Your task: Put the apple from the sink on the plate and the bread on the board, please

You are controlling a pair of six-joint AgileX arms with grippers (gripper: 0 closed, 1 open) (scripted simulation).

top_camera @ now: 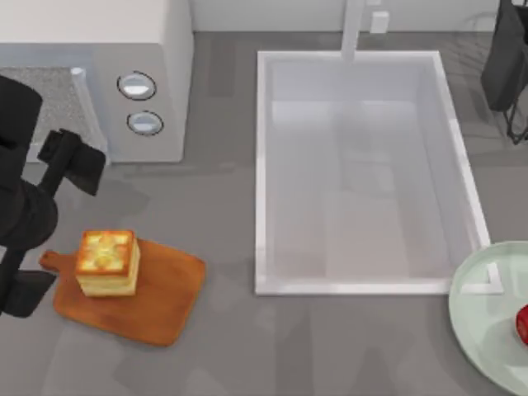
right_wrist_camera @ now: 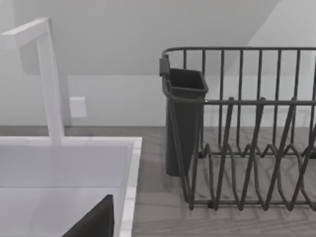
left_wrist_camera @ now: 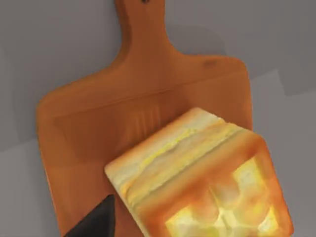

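Bread (top_camera: 106, 262) upright on board (top_camera: 165, 301), table's left; apple (top_camera: 522, 323) on plate (top_camera: 483, 309) at right edge. Left arm (top_camera: 25, 198) at far left, grip state not discernible. Right arm (top_camera: 507, 62) out of the top view.

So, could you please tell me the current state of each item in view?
bread: resting upright on the cutting board
cutting board: flat on the table, at its left
apple: on the plate
plate: flat, overlapping the sink's corner
sink: basin bare
dish rack: holds no dishes
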